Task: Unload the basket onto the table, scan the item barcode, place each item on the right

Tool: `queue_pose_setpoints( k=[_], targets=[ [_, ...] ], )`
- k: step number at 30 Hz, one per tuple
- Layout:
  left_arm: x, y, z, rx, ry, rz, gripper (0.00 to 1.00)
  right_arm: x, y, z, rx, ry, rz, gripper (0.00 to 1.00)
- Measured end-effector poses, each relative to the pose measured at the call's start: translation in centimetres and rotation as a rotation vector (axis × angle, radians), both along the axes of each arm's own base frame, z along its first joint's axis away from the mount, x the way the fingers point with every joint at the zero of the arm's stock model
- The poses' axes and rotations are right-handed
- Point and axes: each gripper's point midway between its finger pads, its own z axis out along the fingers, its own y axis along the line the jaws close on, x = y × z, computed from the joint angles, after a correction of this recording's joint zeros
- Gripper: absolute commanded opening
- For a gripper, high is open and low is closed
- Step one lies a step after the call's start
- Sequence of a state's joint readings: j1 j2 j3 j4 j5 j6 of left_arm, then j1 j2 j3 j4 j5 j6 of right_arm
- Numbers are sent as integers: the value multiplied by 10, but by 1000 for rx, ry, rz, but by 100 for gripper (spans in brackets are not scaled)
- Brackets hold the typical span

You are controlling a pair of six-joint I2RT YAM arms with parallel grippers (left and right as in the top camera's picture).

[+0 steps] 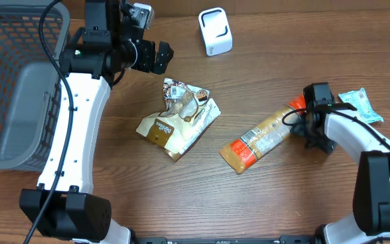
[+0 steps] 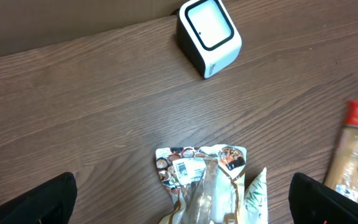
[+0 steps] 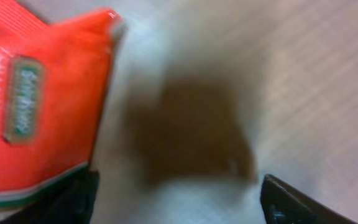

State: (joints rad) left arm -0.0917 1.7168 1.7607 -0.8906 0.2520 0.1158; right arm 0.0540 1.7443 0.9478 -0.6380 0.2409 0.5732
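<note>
A white barcode scanner [image 1: 215, 31] [image 2: 209, 34] stands at the back of the wooden table. In the middle lies a crinkled snack pouch [image 1: 179, 119] [image 2: 207, 183]. To its right lies a long tan package with an orange end [image 1: 263, 139] [image 3: 36, 93] [image 2: 356, 155]. My left gripper [image 1: 156, 57] [image 2: 182, 199] hovers open above the pouch's far end, holding nothing. My right gripper [image 1: 308, 125] [image 3: 179, 199] is low at the package's orange end and stands open. The right wrist view is blurred and shows the orange end beside one finger [image 3: 73, 199], with bare table between the jaws.
A grey mesh basket [image 1: 12, 88] fills the left side of the table. A small light-blue packet [image 1: 361, 106] lies at the far right, just behind my right arm.
</note>
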Motion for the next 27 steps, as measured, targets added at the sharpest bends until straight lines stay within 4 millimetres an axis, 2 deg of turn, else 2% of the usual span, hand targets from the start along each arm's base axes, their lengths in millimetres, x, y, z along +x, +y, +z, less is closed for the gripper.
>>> queue_pose_setpoints(
  k=[3, 6, 8, 10, 13, 17, 22, 27],
  targets=[
    [0, 0, 0, 0, 0, 0, 100, 40, 13, 1, 36, -132, 138, 92],
    [0, 0, 0, 0, 0, 0, 100, 67, 30, 10, 85, -238, 267, 93],
    [0, 0, 0, 0, 0, 0, 100, 76, 44, 15, 140, -284, 342, 93],
    [0, 0, 0, 0, 0, 0, 100, 74, 58, 15, 206, -280, 392, 93],
    [0, 0, 0, 0, 0, 0, 100, 60, 82, 17, 354, -228, 442, 96],
    [0, 0, 0, 0, 0, 0, 100, 43, 116, 30, 579, -177, 475, 99],
    [0, 0, 0, 0, 0, 0, 100, 20, 136, 34, 710, -94, 451, 100],
    [0, 0, 0, 0, 0, 0, 100, 9, 146, 26, 718, -45, 393, 100]
  ],
)
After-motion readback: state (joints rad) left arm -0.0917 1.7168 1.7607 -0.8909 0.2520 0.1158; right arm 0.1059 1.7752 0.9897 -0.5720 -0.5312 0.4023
